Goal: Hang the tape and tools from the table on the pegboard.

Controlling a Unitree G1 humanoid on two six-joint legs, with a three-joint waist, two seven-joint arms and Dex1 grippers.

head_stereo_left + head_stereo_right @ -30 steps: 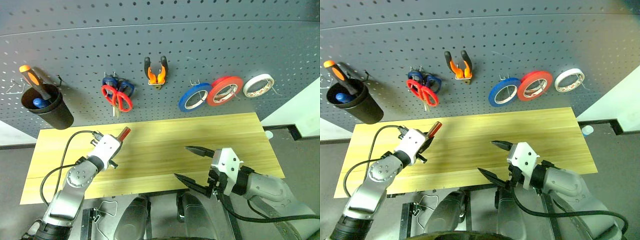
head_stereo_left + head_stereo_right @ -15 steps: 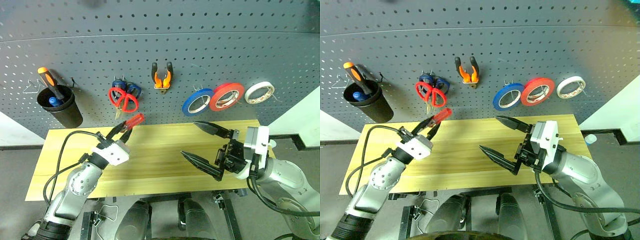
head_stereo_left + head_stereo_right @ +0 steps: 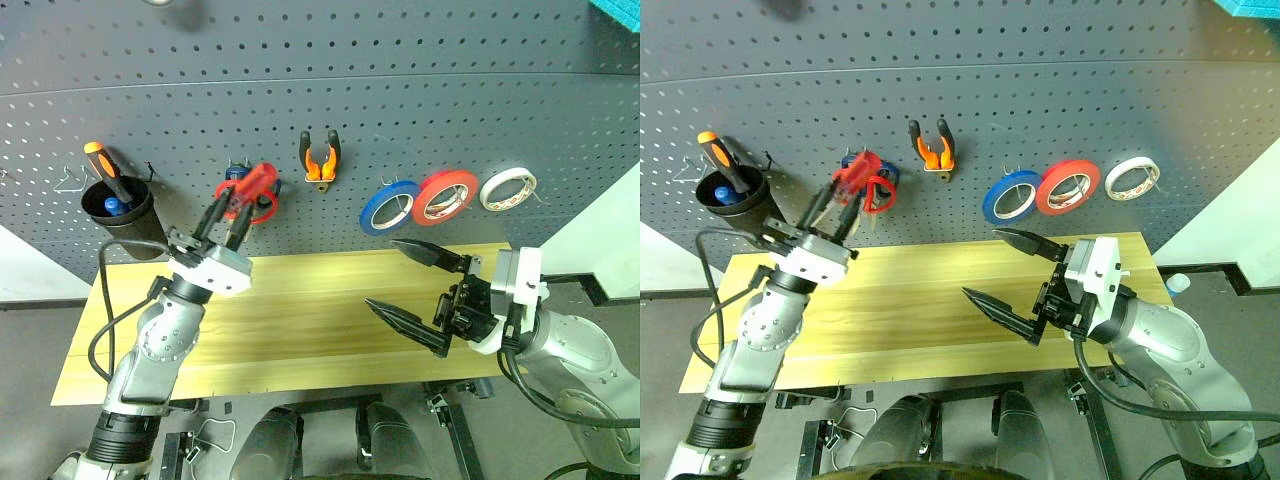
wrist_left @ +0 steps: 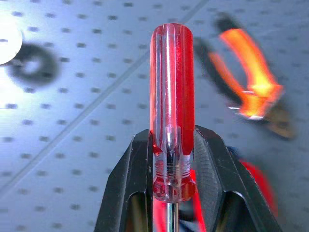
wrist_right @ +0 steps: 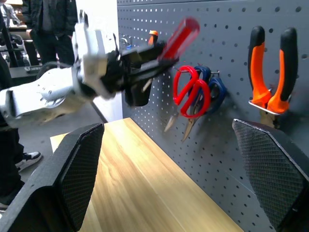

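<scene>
While the left claw (image 3: 222, 217) is clamped on the slim screwdriver (image 3: 255, 181), red translucent fluted handle leading and raised against the dark perforated pegboard (image 3: 420, 90) just in front of the red-handled scissors (image 3: 243, 203), the step in hand appears to be stowing this last tool. Next, it likely needs carrying left to the black cup (image 3: 125, 215) or a free hook. Pliers (image 3: 318, 158) and blue tape (image 3: 389, 207) hang already; the right claw (image 3: 412, 295) is spread wide and empty over the light-grained wooden worktop (image 3: 310, 330).
</scene>
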